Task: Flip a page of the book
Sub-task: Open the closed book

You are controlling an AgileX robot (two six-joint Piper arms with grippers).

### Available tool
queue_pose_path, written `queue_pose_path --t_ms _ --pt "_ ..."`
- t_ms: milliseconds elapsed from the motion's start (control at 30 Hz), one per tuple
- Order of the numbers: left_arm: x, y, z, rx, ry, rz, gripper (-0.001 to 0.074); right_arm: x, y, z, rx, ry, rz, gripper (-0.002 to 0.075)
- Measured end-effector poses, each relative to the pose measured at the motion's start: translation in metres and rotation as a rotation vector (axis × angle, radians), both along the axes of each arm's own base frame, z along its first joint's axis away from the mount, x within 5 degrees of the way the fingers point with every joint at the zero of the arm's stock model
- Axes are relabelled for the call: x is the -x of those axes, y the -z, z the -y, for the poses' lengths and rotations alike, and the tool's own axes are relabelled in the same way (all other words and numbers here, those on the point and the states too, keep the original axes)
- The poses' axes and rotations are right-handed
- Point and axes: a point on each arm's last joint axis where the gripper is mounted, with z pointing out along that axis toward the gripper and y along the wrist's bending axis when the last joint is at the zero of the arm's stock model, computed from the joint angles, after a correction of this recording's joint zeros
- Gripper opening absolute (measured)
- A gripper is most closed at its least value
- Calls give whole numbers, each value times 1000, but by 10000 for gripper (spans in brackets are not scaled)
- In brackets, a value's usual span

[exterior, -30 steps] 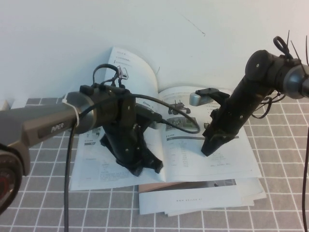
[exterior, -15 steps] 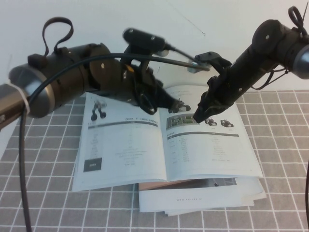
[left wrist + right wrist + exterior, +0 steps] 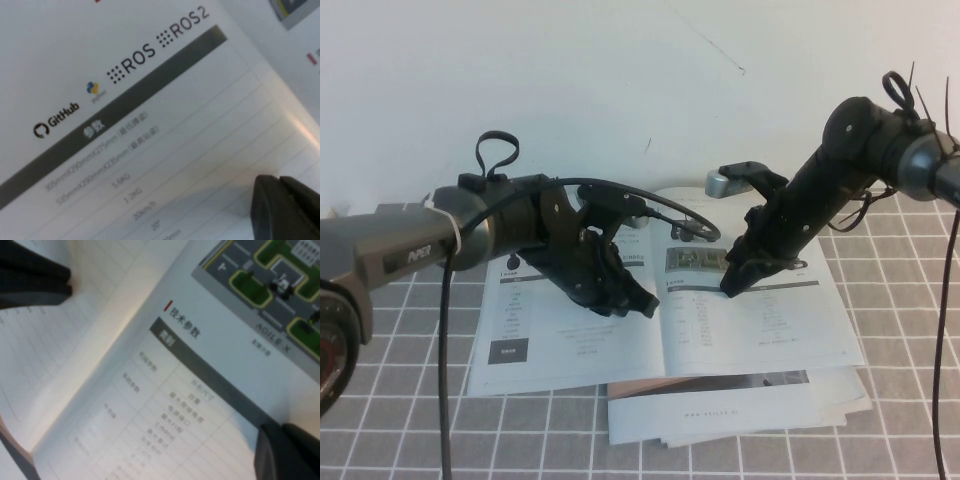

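The book point(image 3: 760, 330) lies open and flat on the grid-patterned table. Its left page point(image 3: 545, 335) shows a dark bar and faint table lines, and lies flat. My left gripper point(image 3: 640, 304) is shut and empty, its tips down on the left page next to the spine. In the left wrist view point(image 3: 279, 182) it rests on the table lines below the ROS logos and dark bar point(image 3: 125, 120). My right gripper point(image 3: 728, 288) is shut and empty, tips on the right page below a small photo. It also shows in the right wrist view point(image 3: 281, 430), with the left gripper point(image 3: 30, 282) across the spine.
Plain white booklets point(image 3: 740, 412) with a peach sheet point(image 3: 640, 386) lie under the book's front edge. A white wall point(image 3: 620, 80) stands right behind the book. Cables loop off both arms above the pages.
A page that stood upright behind the left arm now lies flat on the left. My left arm rose, then came down by the spine. My right gripper lifted and returned to the right page.
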Motion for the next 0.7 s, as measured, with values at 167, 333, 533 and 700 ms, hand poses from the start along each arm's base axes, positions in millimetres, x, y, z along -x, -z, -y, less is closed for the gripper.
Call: queue_pose_path --t_ms 167,333,533,700 --pt "-2 7 0 -17 7 -8 -4 0 0 -1 -4 2 -2 -1" --pt "-1 3 0 -10 5 2 -4 -2 -5 -1 -5 -13 2 -1" --pt "8 -54 -7 4 33 122 -4 -12 -57 1 19 -40 160 -1" --pt "33 -146 -33 -35 6 297 -4 -5 -162 15 59 -16 440 -1"
